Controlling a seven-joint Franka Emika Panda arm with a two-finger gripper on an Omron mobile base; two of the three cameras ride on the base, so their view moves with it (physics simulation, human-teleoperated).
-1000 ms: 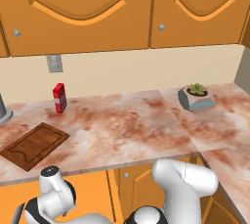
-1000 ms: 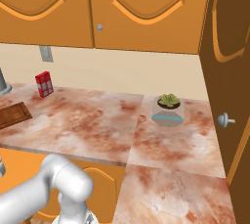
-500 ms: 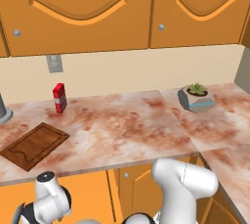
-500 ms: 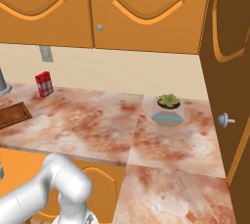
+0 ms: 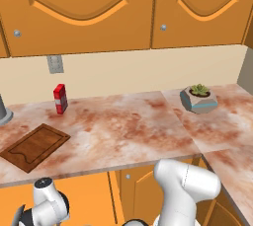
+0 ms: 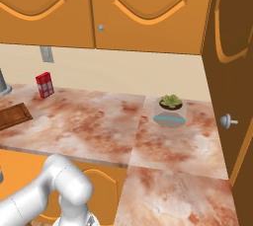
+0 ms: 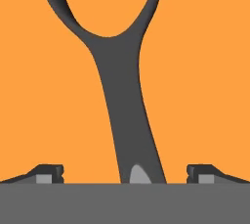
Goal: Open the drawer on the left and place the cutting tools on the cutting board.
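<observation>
Left base view: the board (image 5: pixel 34 146) lies on the marbled counter (image 5: pixel 128 131), left of a red box (image 5: pixel 60 98) and a potted plant (image 5: pixel 198 97).

Right base view: the board (image 6: pixel 12 116) sits at the counter's left edge.

Hand view: the peeler (image 7: pixel 122 100) lies on the orange drawer floor (image 7: pixel 205 71), between the gripper (image 7: pixel 125 173)'s spread jaws, untouched.

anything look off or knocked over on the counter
Nothing stands out. The cutting board lies flat, the red box and potted plant stand upright, and nothing is spilled. The peeler lies between the open fingers.

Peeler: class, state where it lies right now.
In the hand view the peeler lies on the orange drawer floor, its handle running between the open claw tips.
</observation>
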